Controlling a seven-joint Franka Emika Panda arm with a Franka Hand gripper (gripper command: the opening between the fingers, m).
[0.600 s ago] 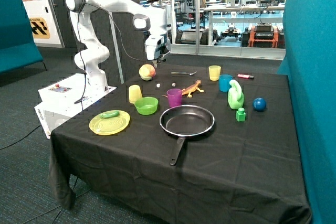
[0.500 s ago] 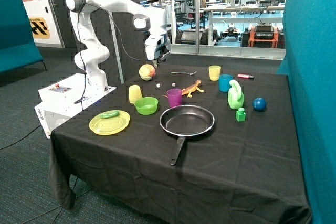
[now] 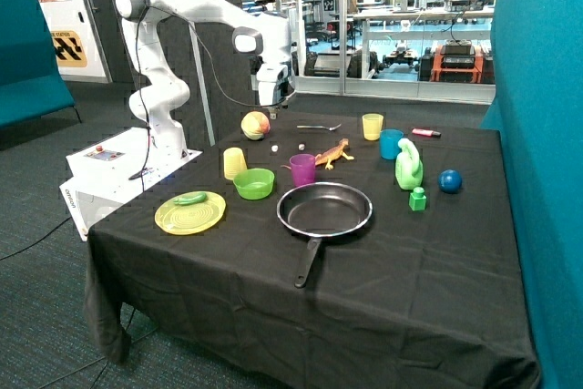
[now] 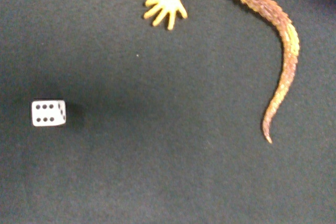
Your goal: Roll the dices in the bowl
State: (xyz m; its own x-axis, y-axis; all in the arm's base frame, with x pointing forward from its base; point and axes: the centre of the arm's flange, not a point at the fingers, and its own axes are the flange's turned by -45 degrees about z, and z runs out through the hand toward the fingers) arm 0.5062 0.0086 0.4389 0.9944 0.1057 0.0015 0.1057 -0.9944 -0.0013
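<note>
Two tiny dice lie on the black cloth behind the bowl: a white one (image 3: 274, 147) and a darker one (image 3: 301, 145). The lime-green bowl (image 3: 254, 190) stands between a yellow cup (image 3: 235, 163) and a purple cup (image 3: 302, 169), and nothing shows inside it. My gripper (image 3: 272, 108) hangs above the table's far side, over the dice and next to a peach-coloured fruit (image 3: 256, 125). The wrist view shows one white die (image 4: 48, 113) with a six face, lying apart from the orange toy lizard's tail (image 4: 283, 51).
The orange lizard (image 3: 333, 152) lies by the purple cup. A black frying pan (image 3: 324, 209) sits in front of it. A yellow-green plate (image 3: 190, 214), a fork (image 3: 319, 127), a blue cup (image 3: 391, 143), a green toy (image 3: 408, 166) and a blue ball (image 3: 450, 180) are spread around.
My gripper has shifted very slightly along the table's far side towards the lizard. Nothing on the table has moved.
</note>
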